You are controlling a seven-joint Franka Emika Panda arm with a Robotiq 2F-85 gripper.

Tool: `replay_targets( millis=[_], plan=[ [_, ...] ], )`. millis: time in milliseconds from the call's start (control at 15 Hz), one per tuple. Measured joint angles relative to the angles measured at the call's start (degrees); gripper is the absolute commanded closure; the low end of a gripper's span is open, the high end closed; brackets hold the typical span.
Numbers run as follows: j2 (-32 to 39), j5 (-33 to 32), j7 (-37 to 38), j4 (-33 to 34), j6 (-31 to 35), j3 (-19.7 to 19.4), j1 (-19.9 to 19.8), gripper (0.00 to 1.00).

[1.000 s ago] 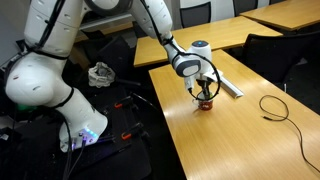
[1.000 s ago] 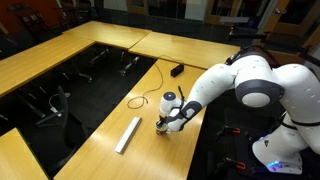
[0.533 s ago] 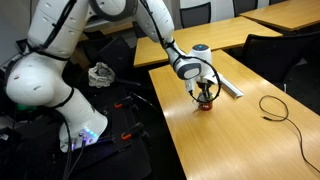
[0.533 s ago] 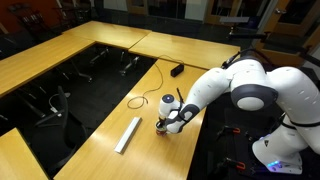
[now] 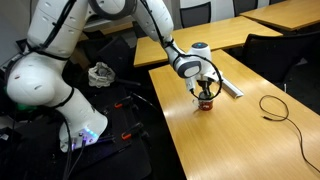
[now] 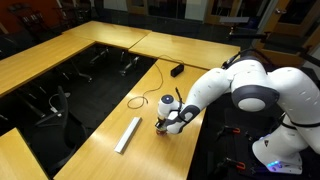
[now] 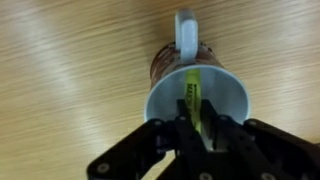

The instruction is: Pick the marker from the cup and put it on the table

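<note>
Hardly anything moves since a moment ago: the gripper [image 7: 198,124] hangs over the cup [image 7: 228,100] near the table [image 7: 60,70] edge by the robot, narrow around the light, stiff, slippery-looking marker [image 7: 192,92] leaning inside, best held near its top, though I cannot tell if it pinches yet.

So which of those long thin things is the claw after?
The short yellow marker standing in the cup, between the fingers of the gripper. The grey bar and the black cable lie flat on the table, away from it.
</note>
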Motion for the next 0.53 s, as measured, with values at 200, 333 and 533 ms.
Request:
replay_targets(
  millis=[200, 333, 533],
  plan=[
    [-2.7, -0.6, 0.0, -1.7, 0.0, -2.8, 2.0, 0.95],
    [-5.6, -0.7, 0.0, -3.7, 0.0, -4.2, 2.8, 0.95],
    [-10.5, -0.7, 0.1, -7.1, -0.9, -5.0, 2.0, 0.95]
  ],
)
